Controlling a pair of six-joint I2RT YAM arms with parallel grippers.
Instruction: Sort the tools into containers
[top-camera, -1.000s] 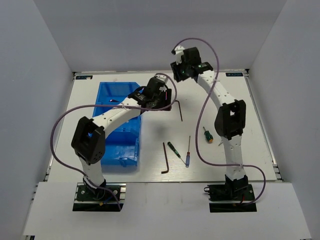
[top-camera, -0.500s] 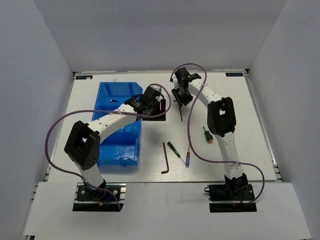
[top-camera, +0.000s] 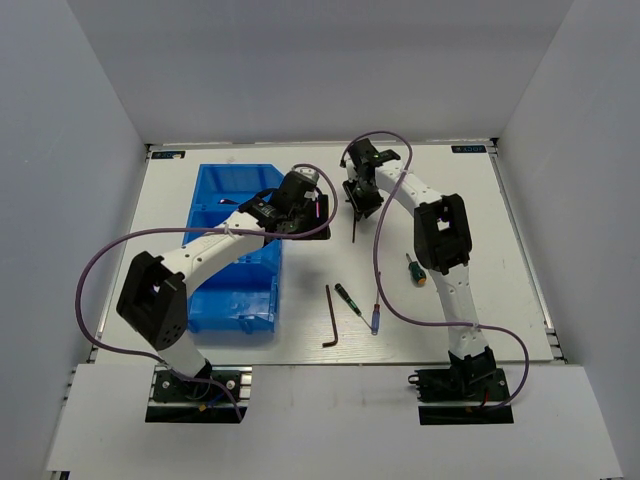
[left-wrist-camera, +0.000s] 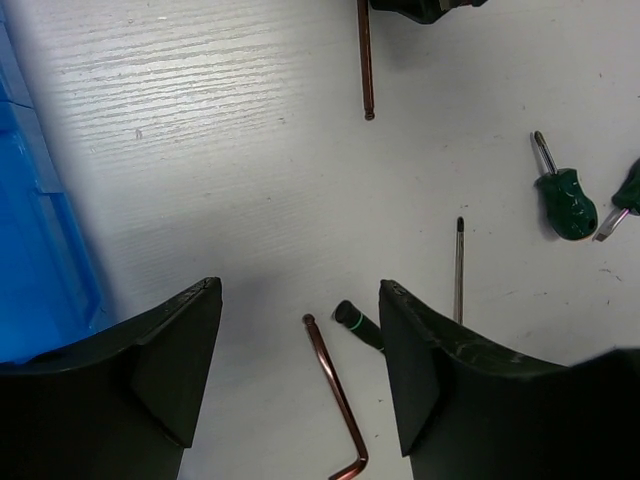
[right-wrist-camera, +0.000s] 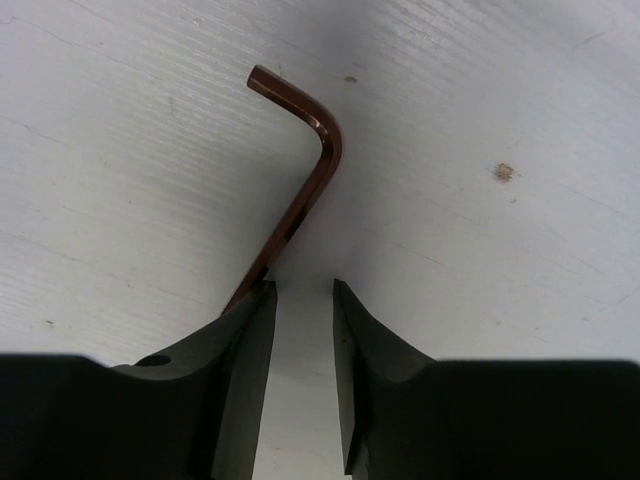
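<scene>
The blue bin stands at the left; its edge shows in the left wrist view. My right gripper is low at the table, jaws a narrow gap apart with nothing between them. A dark L-shaped hex key lies just beside its left finger, bend pointing away. My left gripper is open and empty beside the bin. Below it lie a second hex key, a black-green screwdriver and a stubby green screwdriver.
In the top view the second hex key, black-green screwdriver, blue-handled screwdriver and stubby green screwdriver lie in the table's middle. Another green handle shows at the left wrist view's right edge. White walls surround the table.
My right arm came down from high at the back to the table by the far hex key, which has shifted slightly. My left arm drew back a little toward the bin.
</scene>
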